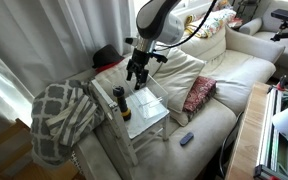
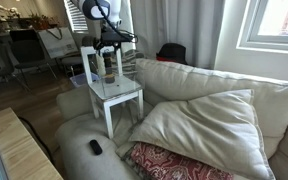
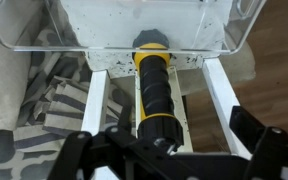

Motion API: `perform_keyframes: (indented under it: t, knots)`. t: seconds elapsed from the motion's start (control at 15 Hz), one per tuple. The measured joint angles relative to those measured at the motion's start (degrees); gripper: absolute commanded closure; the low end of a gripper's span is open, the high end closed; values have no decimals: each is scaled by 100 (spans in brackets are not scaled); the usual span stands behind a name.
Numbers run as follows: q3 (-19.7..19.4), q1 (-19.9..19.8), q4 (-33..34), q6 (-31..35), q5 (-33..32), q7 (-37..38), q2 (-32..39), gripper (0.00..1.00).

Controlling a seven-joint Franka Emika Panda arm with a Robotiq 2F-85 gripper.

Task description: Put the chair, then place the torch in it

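Torch (image 3: pixel 152 95) stands on the chair (image 2: pixel 122 93), fingers (image 3: pixel 264 145) spread just above; we should move in and close them on it.

cream sofa (image 2: pixel 214 110), white curtains (image 1: pixel 44 40), bright window (image 2: pixel 279 25), wooden floor (image 2: pixel 44 95)

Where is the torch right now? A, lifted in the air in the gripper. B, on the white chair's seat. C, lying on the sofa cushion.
B: in an exterior view the torch stands on the seat of the chair, by its backrest, with the open gripper above it.
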Motion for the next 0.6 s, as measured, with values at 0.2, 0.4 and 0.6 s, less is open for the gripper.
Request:
perform_keyframes:
  t: [0.2,0.4,0.6]
  knots:
    - [141,-66,366,17,404,-362,461,0]
    - [321,-171,627,17,783,-728,821,0]
    - [454,-253,822,16,1144,-1046,1096,0]
